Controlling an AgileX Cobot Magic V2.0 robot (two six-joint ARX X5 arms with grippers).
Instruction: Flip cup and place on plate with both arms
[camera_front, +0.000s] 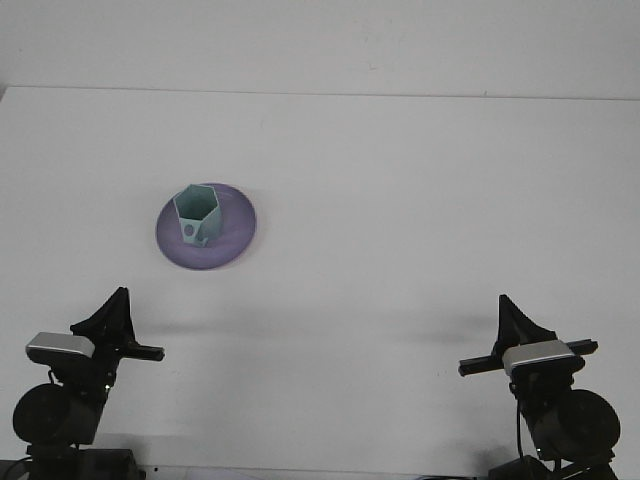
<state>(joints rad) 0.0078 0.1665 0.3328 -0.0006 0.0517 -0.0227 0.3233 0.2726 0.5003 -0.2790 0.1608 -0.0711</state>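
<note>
A pale teal hexagonal cup (197, 214) stands upright on the purple plate (237, 231), mouth facing up, a small round hole in its front side. The plate lies on the white table left of centre. My left gripper (112, 308) sits low at the near left edge, well short of the plate and holding nothing. My right gripper (515, 318) rests at the near right edge, far from the cup and also holding nothing.
The white table (400, 200) stretches wide around the plate, with its far edge meeting a pale wall at the top. Both arm bases sit at the bottom corners.
</note>
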